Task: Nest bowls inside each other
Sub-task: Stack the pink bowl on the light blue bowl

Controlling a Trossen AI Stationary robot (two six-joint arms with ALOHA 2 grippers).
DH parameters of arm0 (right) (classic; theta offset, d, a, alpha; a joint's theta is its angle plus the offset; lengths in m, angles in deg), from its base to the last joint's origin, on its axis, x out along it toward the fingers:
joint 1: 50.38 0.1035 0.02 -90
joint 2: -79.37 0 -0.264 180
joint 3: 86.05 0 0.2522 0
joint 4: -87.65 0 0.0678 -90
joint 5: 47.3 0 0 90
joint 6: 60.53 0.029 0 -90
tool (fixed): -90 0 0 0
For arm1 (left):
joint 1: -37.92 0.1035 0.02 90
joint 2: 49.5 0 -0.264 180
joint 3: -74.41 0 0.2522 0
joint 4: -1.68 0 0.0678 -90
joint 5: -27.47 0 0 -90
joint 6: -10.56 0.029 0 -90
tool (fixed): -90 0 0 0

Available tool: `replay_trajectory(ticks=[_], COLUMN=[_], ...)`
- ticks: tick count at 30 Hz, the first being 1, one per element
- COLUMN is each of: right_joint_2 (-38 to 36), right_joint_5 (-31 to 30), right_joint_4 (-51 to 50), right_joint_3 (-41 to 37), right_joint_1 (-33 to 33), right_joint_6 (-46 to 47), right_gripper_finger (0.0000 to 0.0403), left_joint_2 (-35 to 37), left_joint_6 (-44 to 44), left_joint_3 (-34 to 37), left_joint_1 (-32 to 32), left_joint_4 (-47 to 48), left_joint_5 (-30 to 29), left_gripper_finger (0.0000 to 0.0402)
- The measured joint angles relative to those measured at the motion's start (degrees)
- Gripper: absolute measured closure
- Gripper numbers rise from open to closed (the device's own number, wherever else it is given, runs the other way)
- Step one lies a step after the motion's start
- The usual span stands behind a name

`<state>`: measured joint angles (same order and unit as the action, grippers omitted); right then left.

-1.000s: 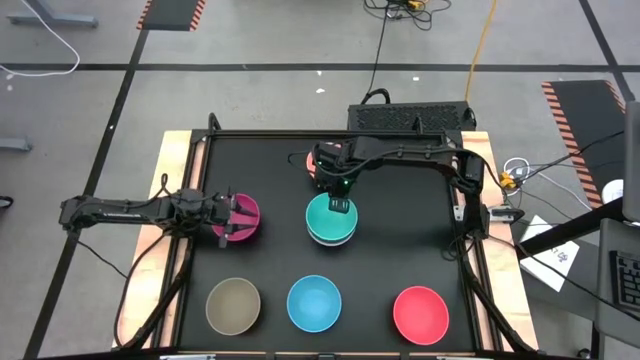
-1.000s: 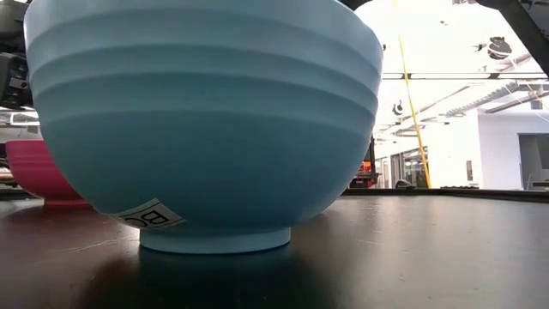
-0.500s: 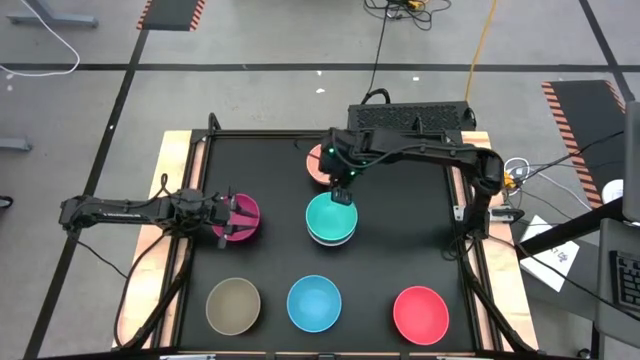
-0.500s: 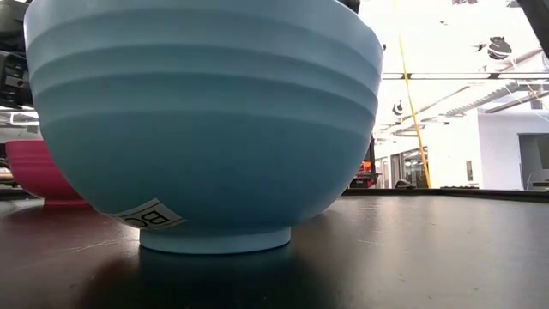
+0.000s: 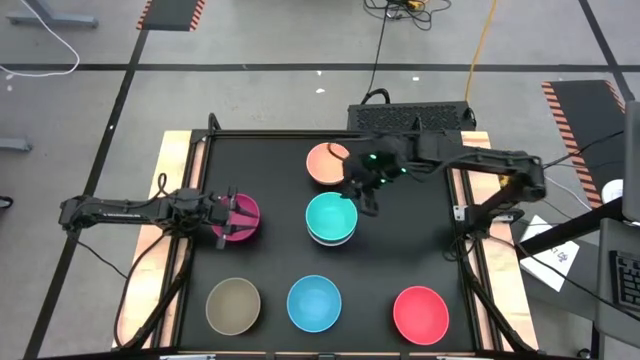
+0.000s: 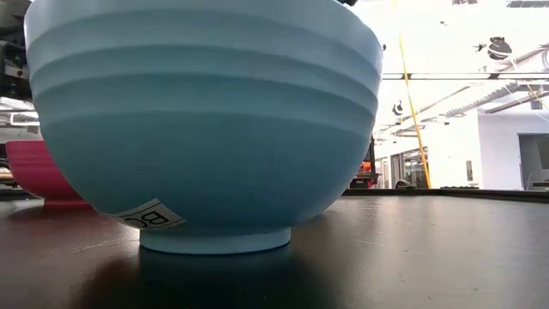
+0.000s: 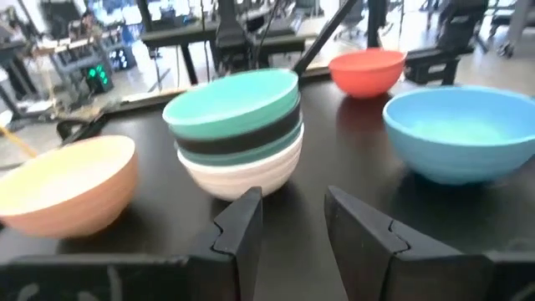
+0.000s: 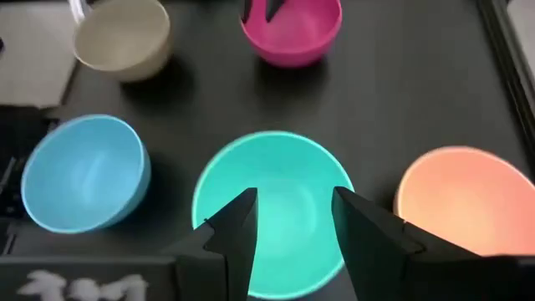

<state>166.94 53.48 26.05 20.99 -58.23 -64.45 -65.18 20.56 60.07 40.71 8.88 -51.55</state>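
The teal bowl (image 5: 331, 215) sits nested on top of the stack at the middle of the black surface (image 5: 420, 250), with a dark bowl and the white bowl (image 7: 247, 171) under it, and everything else is placed from that stack. The right claw (image 5: 366, 195), which a second ago hung right over the teal bowl, has lifted off and drawn back to just beyond the stack's far right rim; its fingers stand apart and hold nothing, so that bowl is delivered. The peach-orange bowl (image 5: 327, 163) lies just behind the stack, now uncovered. The left claw (image 5: 232, 216) has not moved, its fingers partly apart straddling the magenta bowl (image 5: 238, 220) to the stack's left. The olive-brown bowl (image 5: 233, 305), light blue bowl (image 5: 314, 302) and red bowl (image 5: 420, 313) wait in front, still loose.
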Motion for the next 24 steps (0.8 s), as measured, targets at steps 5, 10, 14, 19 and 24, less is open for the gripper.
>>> replay_trajectory(ticks=[5, 10, 14, 19, 24], right_joint_2=[-10.51, -21.40, -30.83, -38.98, -42.63], right_joint_5=[-0.10, -0.22, -1.74, -2.02, -3.25], right_joint_4=[12.15, 17.91, 26.56, 31.77, 33.53], right_joint_3=[-16.47, -31.71, -43.26, -52.23, -57.59], right_joint_1=[1.28, 1.32, 2.24, 2.36, 2.36], right_joint_6=[3.39, 8.49, 9.22, 10.08, 10.66], right_gripper_finger=[0.0254, 0.0254, 0.0255, 0.0255, 0.0255], left_joint_2=[0.00, 0.00, 0.00, 0.00, 0.00], left_joint_6=[0.16, 0.27, -0.84, -0.38, 0.31], left_joint_3=[0.00, -0.22, -2.53, -4.71, -5.51], left_joint_1=[0.01, 0.00, 0.01, 0.01, 0.01], left_joint_4=[-2.84, -3.82, -0.90, 0.61, 0.26], left_joint_5=[1.61, 1.65, 1.58, 1.19, 1.01], left_gripper_finger=[0.0266, 0.0266, 0.0266, 0.0266, 0.0266])
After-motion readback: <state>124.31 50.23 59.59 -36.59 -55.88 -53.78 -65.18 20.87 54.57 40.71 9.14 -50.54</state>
